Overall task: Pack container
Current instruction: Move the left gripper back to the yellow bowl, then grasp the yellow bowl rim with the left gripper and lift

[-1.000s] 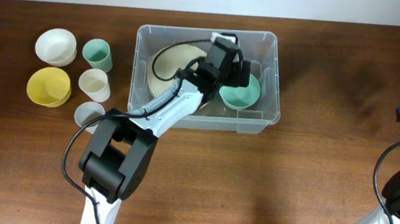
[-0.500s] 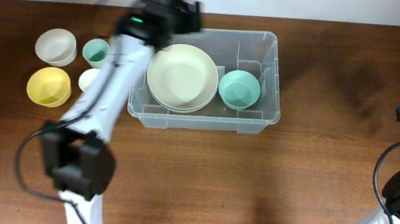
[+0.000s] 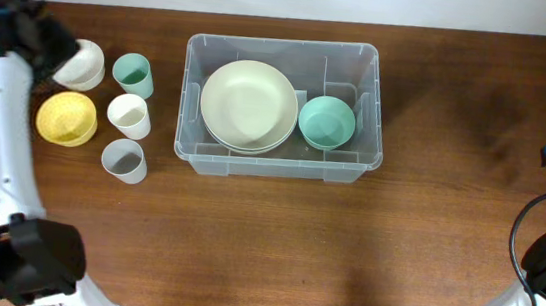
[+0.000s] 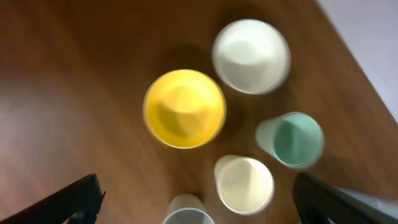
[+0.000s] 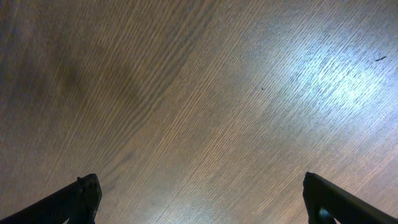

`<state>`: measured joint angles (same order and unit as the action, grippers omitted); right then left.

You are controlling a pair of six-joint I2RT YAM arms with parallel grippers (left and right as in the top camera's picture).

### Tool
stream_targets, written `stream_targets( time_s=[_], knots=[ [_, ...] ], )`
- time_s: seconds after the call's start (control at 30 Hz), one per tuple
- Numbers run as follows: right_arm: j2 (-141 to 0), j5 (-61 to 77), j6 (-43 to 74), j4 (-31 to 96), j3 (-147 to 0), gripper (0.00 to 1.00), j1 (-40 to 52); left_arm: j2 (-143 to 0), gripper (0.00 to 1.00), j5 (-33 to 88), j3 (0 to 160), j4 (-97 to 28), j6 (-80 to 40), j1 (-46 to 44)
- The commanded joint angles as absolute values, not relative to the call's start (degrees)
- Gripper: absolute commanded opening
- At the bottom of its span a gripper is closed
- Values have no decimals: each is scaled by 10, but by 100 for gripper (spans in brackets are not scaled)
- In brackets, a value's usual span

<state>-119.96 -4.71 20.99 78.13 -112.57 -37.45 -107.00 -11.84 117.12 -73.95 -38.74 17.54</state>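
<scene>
Clear plastic takes centre stage from overhead: the container (image 3: 284, 42) sits on the brown wooden surface (image 3: 273, 254), a touch toward the far edge, with its long side facing the arms. Inside it, a wide cream dish (image 3: 249, 103) fills the left part, and a teal bowl (image 3: 327, 121) sits just beside it on the right, against the moulded ribs. Off to the left, well clear of the bin, the rest of the crockery is grouped on the wood. A white bowl (image 3: 83, 62) is farthest back with a yellow bowl (image 3: 65, 118) in front of it, and a column of three runs alongside them: teal cup (image 3: 133, 73), cream cup (image 3: 128, 115), grey cup (image 3: 124, 160). All of them stand upright, mouths up. Over at the far left corner, blurred, is the left hand (image 4: 196, 186), its dark body overlapping the white bowl's left edge from above. The wrist camera looks straight down on the yellow bowl and the cups around it. Its two fingers sit in the bottom corners of that view, spread as wide as they go, gripping nothing. Now the other side: the right hand (image 5: 198, 186) is out at the right edge of the surface, well apart from the container. Its fingers are also spread fully, nothing held, with only wood grain beneath them.
</scene>
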Motion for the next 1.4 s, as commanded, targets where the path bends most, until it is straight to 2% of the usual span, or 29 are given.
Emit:
stream_targets(
  time_s=[0.0, 0.2, 0.57, 1.37],
  knots=[
    [-1196, -52, 214, 781, -1124, 99, -375, -1097, 99, -70, 1145, -737, -440, 205],
    [-1196, -52, 214, 781, -1124, 99, -375, -1157, 99, -51, 1088, -710, -496, 223],
    [-1196, -52, 214, 781, -1124, 99, -375, -1264, 99, -52, 1086, -716, -559, 233],
    [-1196, -52, 214, 781, -1124, 99, -375, -1267, 99, -53, 997, -627, -559, 249]
  ],
)
